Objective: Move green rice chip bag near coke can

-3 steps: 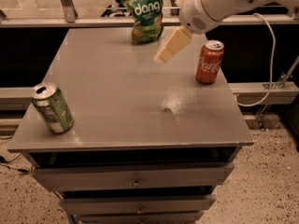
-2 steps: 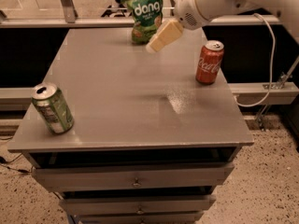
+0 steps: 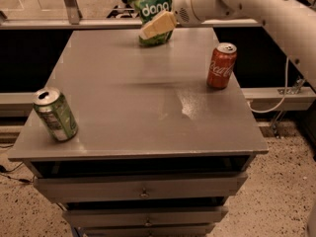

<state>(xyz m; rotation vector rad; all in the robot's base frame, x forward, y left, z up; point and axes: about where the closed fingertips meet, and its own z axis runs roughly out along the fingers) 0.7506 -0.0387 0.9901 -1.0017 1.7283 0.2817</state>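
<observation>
Nearest to me is the front of the grey cabinet, its drawers stacked one under another, standing on a speckled floor. On its flat top, at the near left corner, a green-and-white soda can stands slightly tilted with its silver top open.

Farther back on the right side, close to the right edge, the coke can stands upright. It is well apart from everything else on the top.

At the far edge, about the middle, the green rice chip bag stands upright with its white lettering facing me. It is to the left of the coke can and farther back.

The gripper sits right in front of the bag's lower half, angled down to the left, on the white arm that comes in from the far right. I cannot tell how far open it is, but it does not have hold of the bag and merely overlaps it from my view.
</observation>
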